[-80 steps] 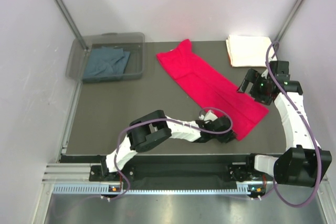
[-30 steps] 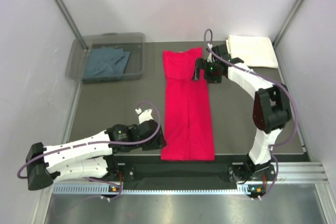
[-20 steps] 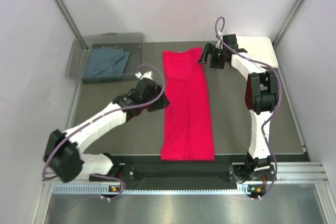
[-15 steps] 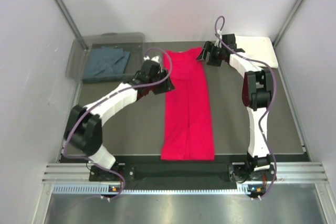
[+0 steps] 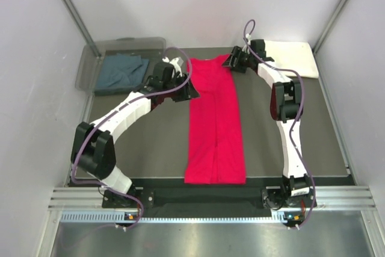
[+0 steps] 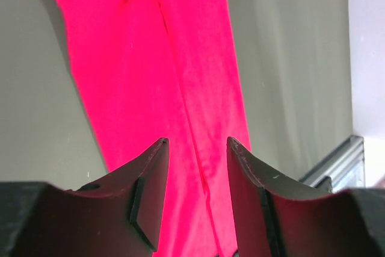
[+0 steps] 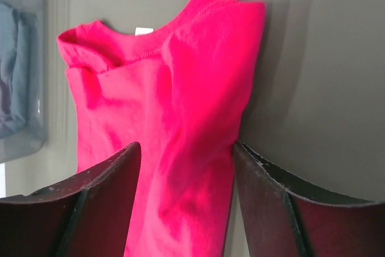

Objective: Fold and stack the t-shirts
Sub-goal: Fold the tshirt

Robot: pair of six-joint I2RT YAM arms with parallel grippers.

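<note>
Grey table (image 5: 132, 142): red t-shirt (image 5: 215, 124) lies in a long strip, hem near, collar far. Left gripper (image 6: 195, 145) over its left side, jaws apart. Right gripper (image 7: 186, 145) at collar end, jaws apart. Cream t-shirt (image 5: 295, 58) far right; blue-grey t-shirt (image 5: 120, 71) in bin (image 5: 129, 43).

The red t-shirt (image 5: 215, 118) is soft, matt knit cloth, and its neckband is finely ribbed with visible stitching. The cream-white t-shirt (image 5: 296, 57) is also matt cloth. So is the slate blue-grey t-shirt (image 5: 122, 71), which lies in a bin (image 5: 129, 41) of clear, faintly glossy plastic. The surface (image 5: 138, 142) is dark grey, matt and smooth. The fingers (image 6: 148, 197) of the left hand (image 6: 197, 145) are dark, smooth plastic with a dull sheen, as are those of the right hand (image 7: 186, 148). The left arm (image 5: 126, 111) has a glossy white plastic shell. The near rail (image 5: 78, 195) is bare silvery metal.
</note>
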